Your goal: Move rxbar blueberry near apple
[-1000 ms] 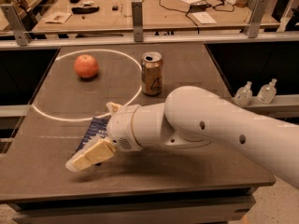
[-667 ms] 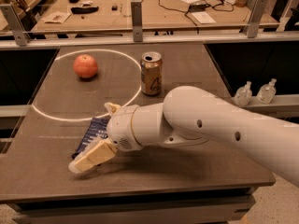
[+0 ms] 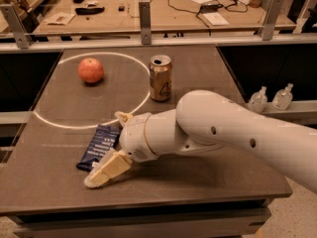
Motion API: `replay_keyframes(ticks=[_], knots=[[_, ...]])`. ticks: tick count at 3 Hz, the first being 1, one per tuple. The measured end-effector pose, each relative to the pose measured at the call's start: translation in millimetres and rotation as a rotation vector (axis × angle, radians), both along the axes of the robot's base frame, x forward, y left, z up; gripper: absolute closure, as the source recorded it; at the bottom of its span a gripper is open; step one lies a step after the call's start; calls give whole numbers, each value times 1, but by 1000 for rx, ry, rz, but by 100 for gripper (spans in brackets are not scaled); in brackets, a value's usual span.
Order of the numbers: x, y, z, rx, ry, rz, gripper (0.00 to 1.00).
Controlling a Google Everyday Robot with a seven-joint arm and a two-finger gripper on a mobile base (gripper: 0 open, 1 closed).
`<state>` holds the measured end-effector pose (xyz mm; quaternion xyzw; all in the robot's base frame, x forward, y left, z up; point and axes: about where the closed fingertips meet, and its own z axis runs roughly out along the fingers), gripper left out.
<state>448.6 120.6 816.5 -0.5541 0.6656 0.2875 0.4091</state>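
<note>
In the camera view, a dark table point(image 3: 213, 78) is seen with a white circle point(image 3: 49, 124) marked on its left half. The apple point(image 3: 90, 70) is placed inside the circle, towards the far left. A gold can point(image 3: 160, 77) is stood upright on the circle's right edge, well apart from the apple. The rxbar blueberry point(image 3: 98, 144) is laid flat just outside the circle's near edge, well apart from the apple. The gripper point(image 3: 108, 148) is held low over the bar at the end of the white arm point(image 3: 223, 128), which is reached in from the right. Its fingers point(image 3: 106, 170) are spread, one at the bar's far side and one over its near end; whether the wrapper is touched cannot be told
</note>
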Motion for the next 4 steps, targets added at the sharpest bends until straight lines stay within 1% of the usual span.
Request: replay_keyframes(ticks=[1,2,4], knots=[[-6,1,-5,-51,6,-21,18],[-7,1,-5,-56,7,-24,41],[-7,1,0,-57,7,-25,88]])
